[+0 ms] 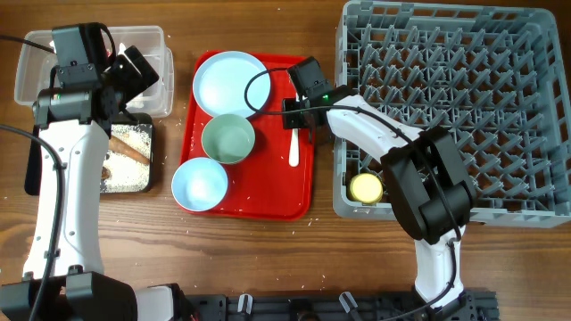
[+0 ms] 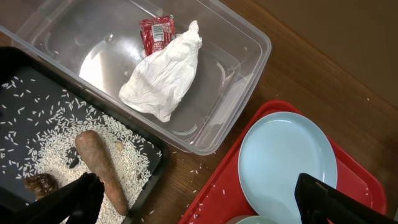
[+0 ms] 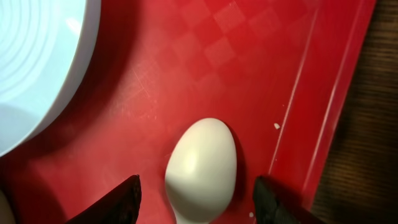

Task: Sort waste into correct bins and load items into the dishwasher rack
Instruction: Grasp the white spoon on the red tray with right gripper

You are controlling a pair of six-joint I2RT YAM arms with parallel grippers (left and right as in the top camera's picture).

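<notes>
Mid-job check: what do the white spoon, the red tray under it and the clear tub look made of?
White spoon: probably plastic or melamine, smooth with a soft satin sheen; ceramic not ruled out. Red tray: moulded plastic, checkered texture, fine scratches. Clear tub: thin glossy transparent plastic, the table visible through its walls.

From above I see soft, even light on everything, and the shadows are small and faint. My left wrist view is sharp, and the clear tub (image 2: 249,56) has a bright white shine on its floor. My right wrist view is very close and a bit fuzzy: the spoon (image 3: 202,165) looks soft, and the plate (image 3: 37,68) drops a dark shadow on the red tray (image 3: 249,74).
</notes>
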